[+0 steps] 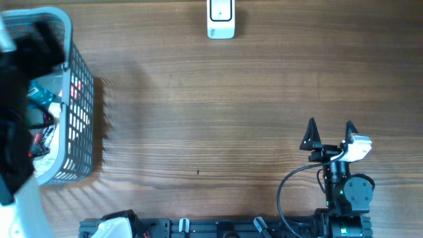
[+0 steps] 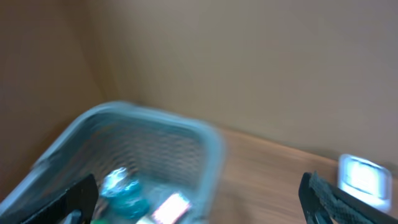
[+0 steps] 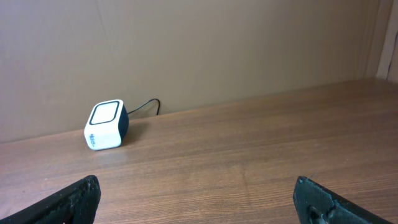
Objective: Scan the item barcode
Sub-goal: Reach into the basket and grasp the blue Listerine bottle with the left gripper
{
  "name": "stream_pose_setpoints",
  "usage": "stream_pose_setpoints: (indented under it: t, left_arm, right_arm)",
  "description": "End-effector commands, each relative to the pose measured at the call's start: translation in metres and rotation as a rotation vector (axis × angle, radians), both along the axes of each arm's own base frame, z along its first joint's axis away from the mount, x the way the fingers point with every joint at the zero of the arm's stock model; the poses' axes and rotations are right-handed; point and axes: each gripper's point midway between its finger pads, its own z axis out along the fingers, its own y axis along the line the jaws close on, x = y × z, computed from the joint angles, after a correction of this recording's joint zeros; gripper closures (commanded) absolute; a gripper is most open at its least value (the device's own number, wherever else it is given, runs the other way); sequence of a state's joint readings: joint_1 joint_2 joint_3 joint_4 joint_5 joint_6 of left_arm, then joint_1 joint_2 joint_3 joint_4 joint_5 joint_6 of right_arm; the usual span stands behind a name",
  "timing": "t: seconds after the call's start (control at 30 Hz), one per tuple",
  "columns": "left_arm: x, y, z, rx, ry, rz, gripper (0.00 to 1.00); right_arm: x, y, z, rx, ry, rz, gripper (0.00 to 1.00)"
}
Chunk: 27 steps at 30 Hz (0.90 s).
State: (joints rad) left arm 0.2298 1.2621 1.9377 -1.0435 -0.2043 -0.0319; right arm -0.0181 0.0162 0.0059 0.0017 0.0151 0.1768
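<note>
At the far left of the table (image 1: 198,119), a grey mesh basket (image 1: 79,125) is sitting with a jumble of packets (image 1: 41,99) lying inside it. The left arm (image 1: 13,145) is hanging over the basket's left side, covering much of the contents from above. The left gripper (image 2: 198,180) is showing plainly only in its own wrist view, where its two fingers are standing wide apart at the lower corners with nothing between them. That view is blurring heavily, yet it is picking out a teal packet (image 2: 124,190) and a pink-and-white packet (image 2: 171,208) on the basket floor, which the overhead view is half hiding behind the arm. Which packet is carrying the barcode cannot be told. Further right, the barcode scanner (image 1: 221,16) is standing at the far edge of the table, well apart from the basket. The right wrist view is adding its dark cable (image 3: 144,107), trailing off behind it, a detail the overhead view is cutting off. At the lower right, the right gripper (image 1: 330,129) is hovering or resting near the front edge, its jaws spread open and empty. Its fingertips are pointing toward the far side, with the scanner lying ahead and to its left.
</note>
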Motion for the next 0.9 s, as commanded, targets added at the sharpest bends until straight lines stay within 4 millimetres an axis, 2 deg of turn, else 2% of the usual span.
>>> stream_pose_setpoints:
  t: [0.0, 0.13, 0.23, 0.33, 0.37, 0.4, 0.6, 0.73, 0.87]
  left_arm:
    - [-0.023, 0.075, -0.021, -0.139, 0.008, 0.31, 0.0]
    - [-0.022, 0.112, -0.056, -0.259, 0.083, 0.352, 0.0]
    - [-0.001, 0.115, -0.089, -0.37, 0.151, 0.277, 0.0]
    - [0.016, 0.128, -0.119, -0.419, 0.221, 0.285, 0.0]
    - [0.025, 0.136, -0.14, -0.447, 0.267, 0.293, 0.0]
    - [0.029, 0.14, -0.149, -0.458, 0.285, 0.297, 0.0]
    - [0.043, 0.172, -0.214, -0.629, 0.337, 0.535, 0.0]
    - [0.055, 0.174, -0.243, -0.732, 0.351, 0.574, 0.0]
    - [0.066, 0.168, -0.255, -0.778, 0.364, 0.522, 0.0]
  right_arm:
    - [0.0, 0.004, 0.003, -0.018, -0.012, 0.02, 0.0]
    - [0.0, 0.004, 0.003, -0.018, -0.012, 0.02, 0.0]
    - [0.0, 0.004, 0.003, -0.018, -0.012, 0.02, 0.0]
    - [0.0, 0.004, 0.003, -0.018, -0.012, 0.02, 0.01]
    - [0.0, 0.004, 0.003, -0.018, -0.012, 0.02, 0.0]
    - [0.0, 0.004, 0.003, -0.018, -0.012, 0.02, 0.0]
    - [0.0, 0.004, 0.003, -0.018, -0.012, 0.02, 0.0]
    - [0.0, 0.004, 0.003, -0.018, -0.012, 0.02, 0.0]
    - [0.0, 0.004, 0.003, -0.018, -0.012, 0.02, 0.0]
